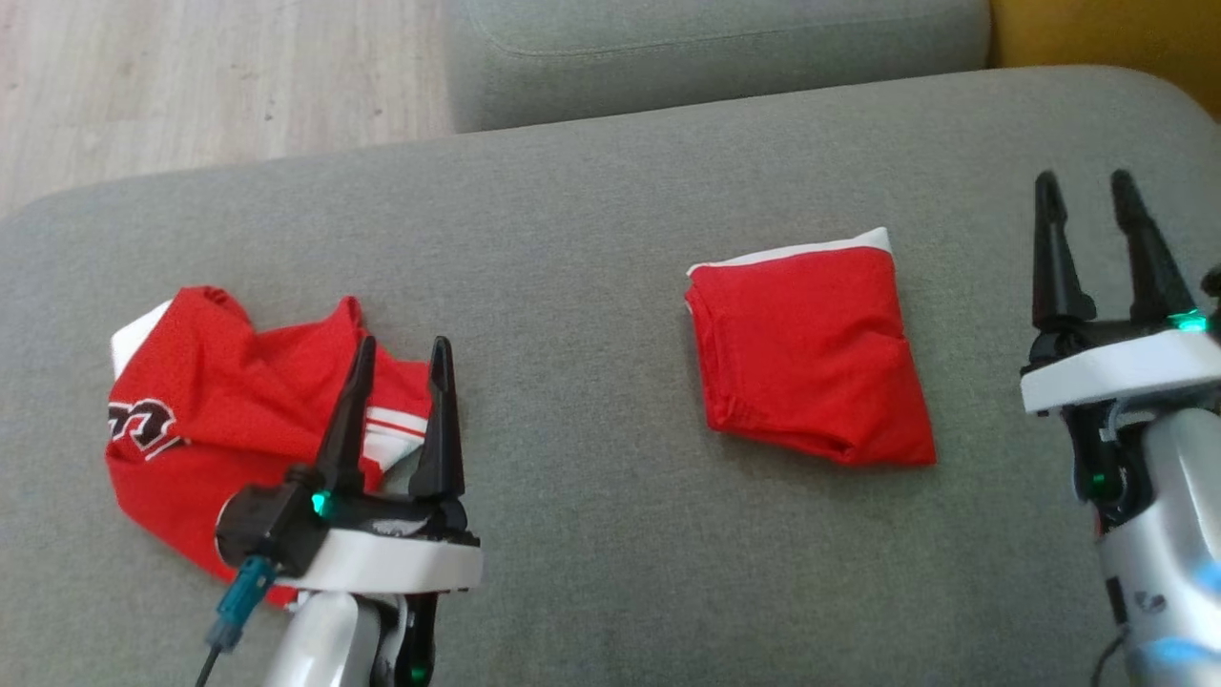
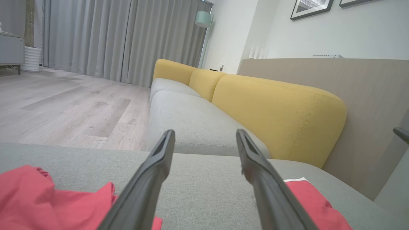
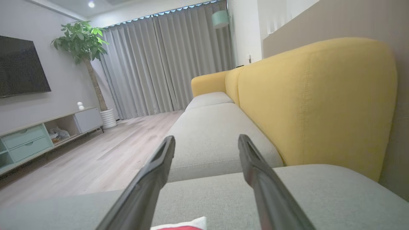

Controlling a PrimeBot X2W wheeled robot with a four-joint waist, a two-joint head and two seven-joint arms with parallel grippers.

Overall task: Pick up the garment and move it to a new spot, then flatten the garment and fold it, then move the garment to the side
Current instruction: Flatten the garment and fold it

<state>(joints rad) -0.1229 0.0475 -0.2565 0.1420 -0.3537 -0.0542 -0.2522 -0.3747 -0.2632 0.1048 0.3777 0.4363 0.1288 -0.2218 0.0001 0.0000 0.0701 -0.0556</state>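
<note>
A folded red garment (image 1: 811, 353) with a white edge lies flat on the grey sofa seat (image 1: 591, 239), right of the middle. A second red garment (image 1: 219, 410), crumpled and with white trim and a dark logo, lies at the left. My left gripper (image 1: 403, 351) hovers open over the crumpled one's right edge, holding nothing. My right gripper (image 1: 1085, 176) stands open to the right of the folded garment, apart from it. The left wrist view shows the open left gripper (image 2: 205, 132), crumpled cloth (image 2: 38, 198) and folded cloth (image 2: 316, 204). In the right wrist view the open right gripper (image 3: 206, 137) is above a white cloth edge (image 3: 182, 224).
The wooden floor (image 1: 191, 86) lies past the seat's far left edge. Another grey cushion (image 1: 715, 48) adjoins at the back, and a yellow backrest (image 2: 278, 111) runs along the right. A TV cabinet (image 3: 38, 137) and a plant (image 3: 83, 41) stand across the room.
</note>
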